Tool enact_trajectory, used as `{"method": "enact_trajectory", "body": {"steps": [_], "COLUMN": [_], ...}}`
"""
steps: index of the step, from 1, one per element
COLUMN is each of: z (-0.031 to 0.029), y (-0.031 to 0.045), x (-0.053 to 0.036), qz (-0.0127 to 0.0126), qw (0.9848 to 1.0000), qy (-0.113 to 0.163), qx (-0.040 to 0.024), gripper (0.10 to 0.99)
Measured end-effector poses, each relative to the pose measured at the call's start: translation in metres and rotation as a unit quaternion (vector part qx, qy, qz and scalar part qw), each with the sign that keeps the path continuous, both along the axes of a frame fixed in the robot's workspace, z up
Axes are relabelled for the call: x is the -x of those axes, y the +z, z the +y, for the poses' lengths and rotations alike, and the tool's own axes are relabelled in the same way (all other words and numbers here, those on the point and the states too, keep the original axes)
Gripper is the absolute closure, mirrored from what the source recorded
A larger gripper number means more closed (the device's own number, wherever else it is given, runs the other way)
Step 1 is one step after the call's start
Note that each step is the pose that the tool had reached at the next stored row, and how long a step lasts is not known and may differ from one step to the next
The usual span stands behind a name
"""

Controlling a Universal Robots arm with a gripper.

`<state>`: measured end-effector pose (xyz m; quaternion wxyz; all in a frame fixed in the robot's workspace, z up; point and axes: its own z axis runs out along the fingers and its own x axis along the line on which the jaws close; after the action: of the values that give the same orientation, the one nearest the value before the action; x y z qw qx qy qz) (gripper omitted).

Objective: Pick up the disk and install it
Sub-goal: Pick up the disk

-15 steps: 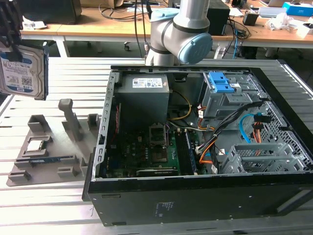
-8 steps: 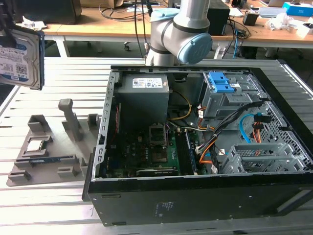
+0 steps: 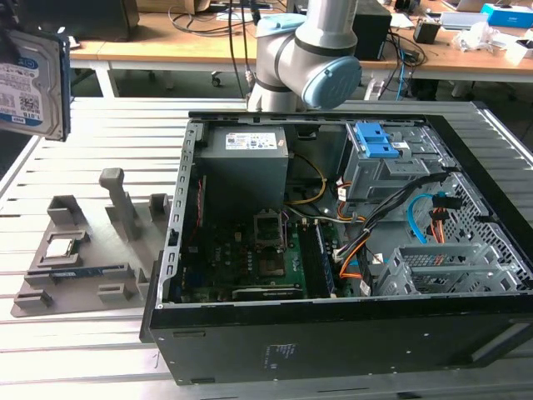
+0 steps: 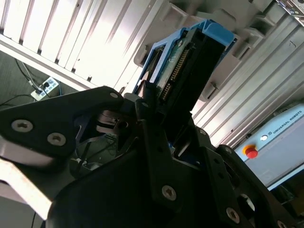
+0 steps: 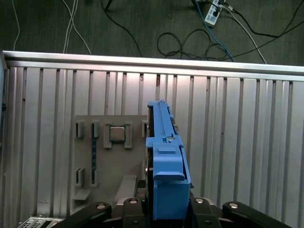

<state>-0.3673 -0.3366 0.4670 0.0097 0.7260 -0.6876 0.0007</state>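
The disk (image 3: 30, 83), a silver hard drive with a white-and-blue label in a blue plastic carrier, hangs high in the air at the exterior view's far left, above the slatted table. In the first wrist view I see the disk (image 5: 165, 161) edge-on, standing up between my black fingers, well above the grey holder tray (image 5: 114, 190). My gripper (image 5: 164, 205) is shut on the disk. The second wrist view shows the disk's connector edge (image 4: 190, 71) sticking out beyond a finger (image 4: 152, 142).
The open computer case (image 3: 333, 350) lies on the table at the exterior view's right, with a grey bay and blue latch (image 3: 375, 146) and a metal drive cage (image 3: 441, 267) inside. The grey tray (image 3: 108, 279) holds a small square chip (image 3: 62, 246).
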Motion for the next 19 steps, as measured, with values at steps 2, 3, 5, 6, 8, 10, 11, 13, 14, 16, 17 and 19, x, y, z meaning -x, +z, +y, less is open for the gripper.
{"method": "enact_trajectory", "body": {"steps": [2, 3, 5, 6, 8, 10, 11, 13, 14, 16, 17, 19], "z": [0.0003, 0.0004, 0.0005, 0.0006, 0.0007, 0.0007, 0.0007, 0.0007, 0.0007, 0.0007, 0.0007, 0.0007], "y": [0.0051, 0.0072, 0.0121, 0.0156, 0.0201, 0.0241, 0.0263, 0.0302, 0.0321, 0.0356, 0.0392, 0.0460], "x": [0.0000, 0.0001, 0.0000, 0.0000, 0.0000, 0.0000, 0.0000, 0.0000, 0.0000, 0.0000, 0.0000, 0.0000], "qz": [-0.0001, -0.0001, -0.0001, -0.0001, -0.0001, 0.0000, 0.0000, 0.0000, 0.0000, 0.0000, 0.0000, 0.0000], "qw": [1.0000, 1.0000, 1.0000, 1.0000, 1.0000, 1.0000, 1.0000, 1.0000, 1.0000, 1.0000, 1.0000, 1.0000], "qy": [0.000, 0.000, 0.000, 0.000, 0.000, 0.000, 0.000, 0.000, 0.000, 0.000, 0.000, 0.000], "qx": [0.0000, -0.0001, 0.0000, 0.0000, 0.0000, 0.0000, 0.0000, 0.0000, 0.0000, 0.0000, 0.0000, 0.0000], "gripper": [0.722, 0.722, 0.722, 0.722, 0.722, 0.722, 0.722, 0.722, 0.722, 0.722, 0.722, 0.722]}}
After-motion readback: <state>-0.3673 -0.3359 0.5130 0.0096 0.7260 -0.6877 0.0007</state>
